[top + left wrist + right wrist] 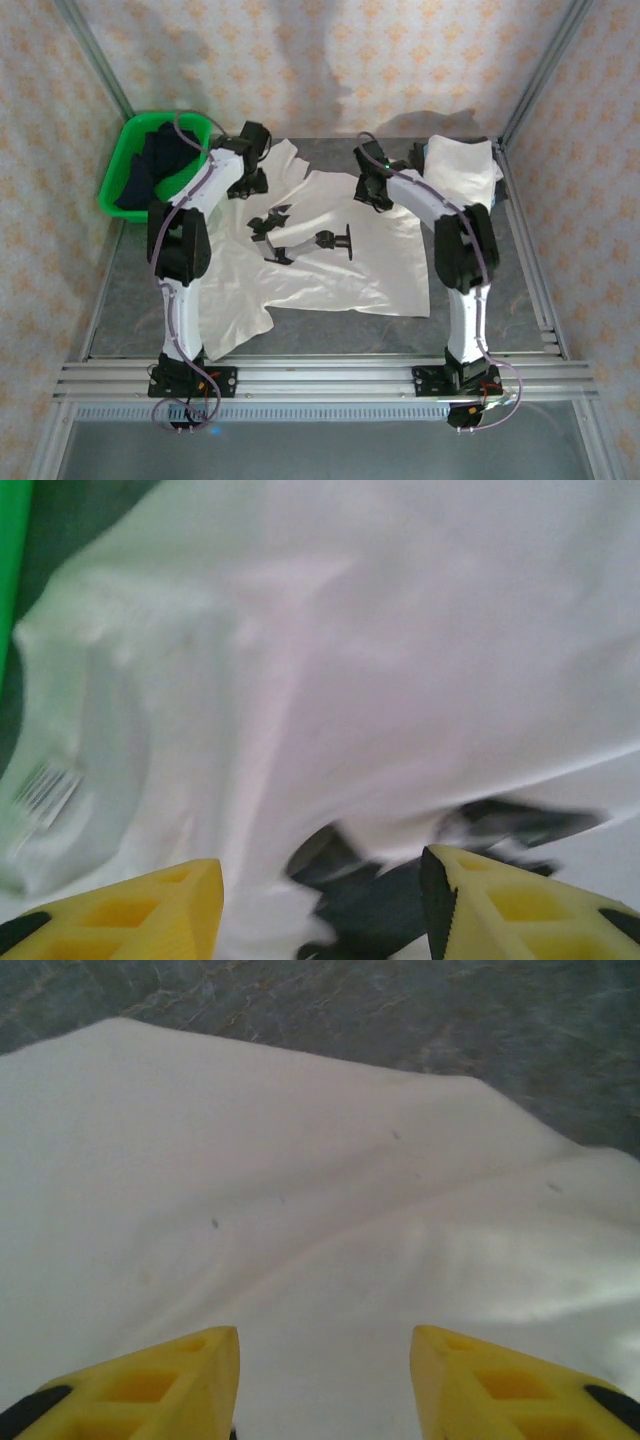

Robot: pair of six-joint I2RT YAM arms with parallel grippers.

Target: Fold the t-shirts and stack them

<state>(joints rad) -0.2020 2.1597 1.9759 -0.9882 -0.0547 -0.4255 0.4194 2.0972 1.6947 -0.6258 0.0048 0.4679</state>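
table: grey | spread t-shirt centre | folded t-shirt far right | green basket far left

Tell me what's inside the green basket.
Dark garments fill the basket. How many there are, and whatever lies beneath them, is hidden. The left arm also covers the basket's right side.

The green plastic basket stands at the far left corner of the bench and contains dark garments. The bench surface is grey and marbled. Aluminium rails run along the near edge. A patterned backdrop closes off the rear.
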